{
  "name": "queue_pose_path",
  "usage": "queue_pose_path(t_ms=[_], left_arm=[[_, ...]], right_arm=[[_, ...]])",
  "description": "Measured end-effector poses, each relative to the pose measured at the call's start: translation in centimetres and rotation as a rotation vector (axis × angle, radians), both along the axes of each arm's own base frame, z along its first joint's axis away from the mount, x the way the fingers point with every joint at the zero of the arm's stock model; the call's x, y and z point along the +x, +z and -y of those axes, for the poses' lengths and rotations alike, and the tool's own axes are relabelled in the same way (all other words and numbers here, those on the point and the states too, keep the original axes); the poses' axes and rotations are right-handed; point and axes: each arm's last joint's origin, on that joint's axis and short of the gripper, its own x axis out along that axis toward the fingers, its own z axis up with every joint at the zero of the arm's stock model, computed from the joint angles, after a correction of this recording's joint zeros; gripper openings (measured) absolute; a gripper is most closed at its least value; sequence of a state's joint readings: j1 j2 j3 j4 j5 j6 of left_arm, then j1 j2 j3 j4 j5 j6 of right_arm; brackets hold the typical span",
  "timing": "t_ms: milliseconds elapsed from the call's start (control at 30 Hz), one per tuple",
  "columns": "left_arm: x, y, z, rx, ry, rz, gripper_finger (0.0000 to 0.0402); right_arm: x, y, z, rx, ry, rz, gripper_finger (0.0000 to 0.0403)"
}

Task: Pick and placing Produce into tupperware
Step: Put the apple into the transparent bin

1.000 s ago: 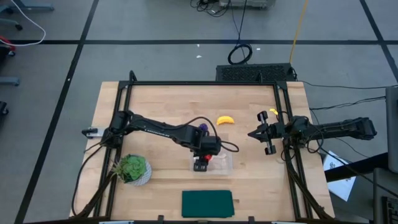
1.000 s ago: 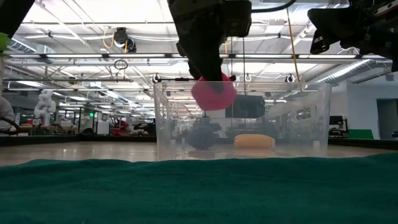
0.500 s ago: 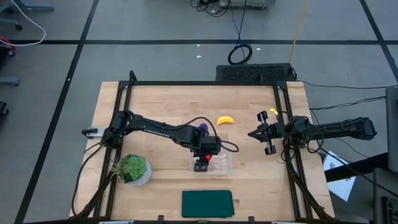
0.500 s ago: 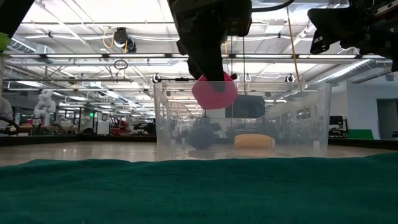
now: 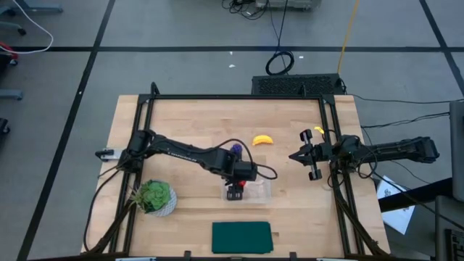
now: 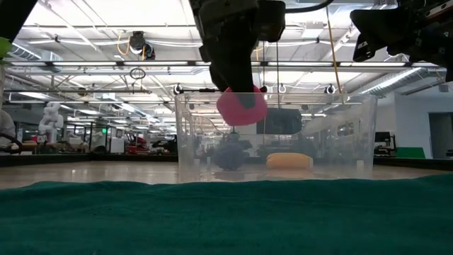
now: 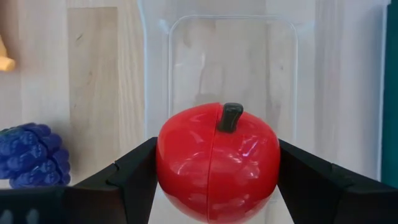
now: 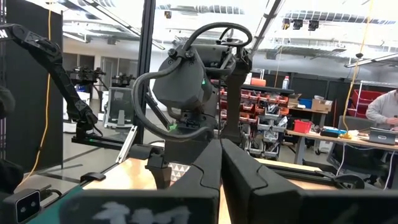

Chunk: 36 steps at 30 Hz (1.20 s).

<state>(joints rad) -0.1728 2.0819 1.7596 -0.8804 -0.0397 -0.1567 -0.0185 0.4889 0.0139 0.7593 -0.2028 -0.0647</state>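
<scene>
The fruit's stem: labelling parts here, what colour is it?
Dark grey-green, atop the red fruit held by the left gripper; the left wrist view shows it best.

Purple grape bunch [image 7: 32, 154] and banana tip [image 7: 5, 59] cut by the left wrist view's edge.

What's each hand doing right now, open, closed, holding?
Left hand: closed on the red fruit, above the tupperware.
Right hand: waiting at the table's right edge, fingers together, holding nothing.
</scene>
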Motion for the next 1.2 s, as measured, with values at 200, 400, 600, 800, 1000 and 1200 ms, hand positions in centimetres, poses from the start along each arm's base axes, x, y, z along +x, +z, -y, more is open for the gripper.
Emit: queue_pose_path(t_ms=[200, 400, 600, 800, 1000, 1200], left_arm=[[-0.1, -0.2, 0.6, 0.021, -0.056, -0.006, 0.0273], [0.1, -1.1, 0.6, 0.024, -0.079, -0.033, 0.0273], [0.8, -2.5, 0.8, 0.019, -0.086, -0.038, 0.0273], [0.9, -3.4, 0.8, 0.022, -0.087, -0.066, 0.0273], [0.9, -3.3, 0.8, 0.028, -0.105, -0.059, 0.0273], [1.0, -3.7, 0.9, 0.025, -0.112, -0.068, 0.0273]], right_arm=[[0.0, 0.0, 0.0, 0.0, 0.0, 0.0, 0.0], [0.0, 0.0, 0.0, 0.0, 0.0, 0.0, 0.0], [0.0, 0.0, 0.0, 0.0, 0.0, 0.0, 0.0], [0.0, 0.0, 0.0, 0.0, 0.0, -0.001, 0.0], [0.1, 0.0, 0.0, 0.0, 0.0, 0.002, 0.0], [0.1, 0.0, 0.0, 0.0, 0.0, 0.003, 0.0]])
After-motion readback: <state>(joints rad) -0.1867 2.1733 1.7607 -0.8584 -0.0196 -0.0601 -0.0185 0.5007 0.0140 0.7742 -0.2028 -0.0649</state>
